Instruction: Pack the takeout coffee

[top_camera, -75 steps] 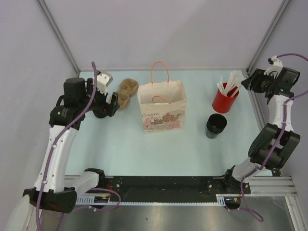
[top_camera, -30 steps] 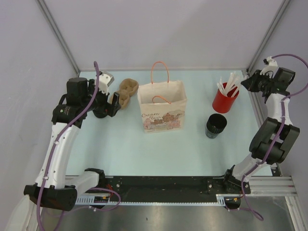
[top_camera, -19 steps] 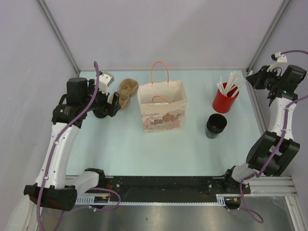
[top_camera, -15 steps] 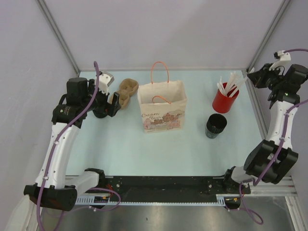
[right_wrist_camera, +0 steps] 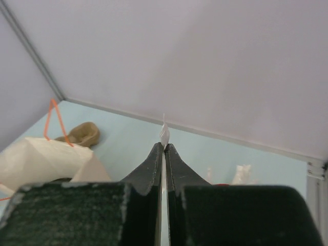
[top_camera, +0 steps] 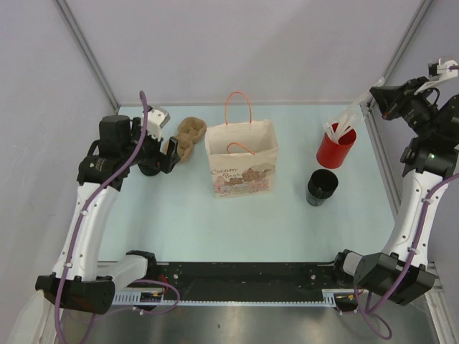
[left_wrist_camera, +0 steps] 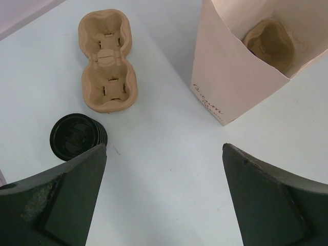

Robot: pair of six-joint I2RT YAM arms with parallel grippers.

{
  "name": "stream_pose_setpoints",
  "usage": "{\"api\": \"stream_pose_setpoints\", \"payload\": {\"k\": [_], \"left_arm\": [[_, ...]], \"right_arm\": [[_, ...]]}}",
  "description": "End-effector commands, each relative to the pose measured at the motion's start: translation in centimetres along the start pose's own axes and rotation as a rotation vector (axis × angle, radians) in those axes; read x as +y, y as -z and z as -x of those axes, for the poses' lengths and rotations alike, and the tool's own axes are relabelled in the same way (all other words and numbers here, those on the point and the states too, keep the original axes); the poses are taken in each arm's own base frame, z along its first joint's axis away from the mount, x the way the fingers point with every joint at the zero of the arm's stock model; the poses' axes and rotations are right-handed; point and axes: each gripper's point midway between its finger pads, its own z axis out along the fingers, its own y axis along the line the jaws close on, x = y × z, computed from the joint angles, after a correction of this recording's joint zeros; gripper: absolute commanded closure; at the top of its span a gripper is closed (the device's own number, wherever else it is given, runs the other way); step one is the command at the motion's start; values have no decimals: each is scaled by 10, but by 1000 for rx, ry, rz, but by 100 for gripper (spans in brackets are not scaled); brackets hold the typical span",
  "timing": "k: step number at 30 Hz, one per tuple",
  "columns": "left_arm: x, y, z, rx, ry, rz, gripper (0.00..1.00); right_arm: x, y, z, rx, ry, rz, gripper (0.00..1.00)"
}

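The left gripper [left_wrist_camera: 164, 197] is hanging wide open above the table [left_wrist_camera: 154, 159], gripping nothing. The stack of black lids is standing upright on the table just beside one end of the 2-cup pulp carrier [left_wrist_camera: 107, 64], well apart from the paper bag [left_wrist_camera: 225, 77]. It is sitting close to 1 finger [left_wrist_camera: 56, 200], not centred between the jaws. The right gripper [right_wrist_camera: 164, 148] is clamping a thin white stick [right_wrist_camera: 164, 134] high above the red cup [top_camera: 335, 150].

The stack is probably going to handle as smooth, thin-walled lids that dent under a hard squeeze. The top lid may pop off, so the hold belongs across the stack below that lid, firm but gentle, with the stack staying upright.
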Motion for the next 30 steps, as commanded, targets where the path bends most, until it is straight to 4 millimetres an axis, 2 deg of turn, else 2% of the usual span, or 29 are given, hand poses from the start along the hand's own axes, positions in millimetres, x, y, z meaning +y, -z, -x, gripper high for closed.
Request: {"api": "stream_pose_setpoints", "payload": {"k": [1, 4, 5, 6, 9, 11, 15, 22, 26, 30], "left_arm": [[2, -2, 5, -26, 11, 3, 1], [3, -3, 4, -27, 10, 6, 1], [3, -3, 3, -27, 10, 8, 1], [3, -3, 3, -25, 12, 7, 1], [3, -4, 3, -24, 13, 8, 1], [3, -4, 2, -22, 13, 8, 1], [4, -4, 2, -23, 13, 11, 1], [5, -5, 1, -20, 14, 15, 0], [6, -5, 0, -18, 16, 19, 1], [6, -6, -1, -18, 17, 17, 0]], "right_arm": [[43, -10, 28, -44, -80, 156, 98], [75, -18, 45, -66, -98, 270, 98], [80, -22, 44, -58, -117, 292, 99], [94, -26, 46, -57, -127, 340, 99], [120, -36, 53, -52, -176, 443, 99], [132, -40, 59, -57, -184, 481, 99], [147, -57, 53, -38, -214, 529, 100], [169, -93, 2, 64, -256, 570, 100], [193, -105, -29, 125, -272, 615, 100], [206, -113, -69, 227, -315, 623, 100]]}}
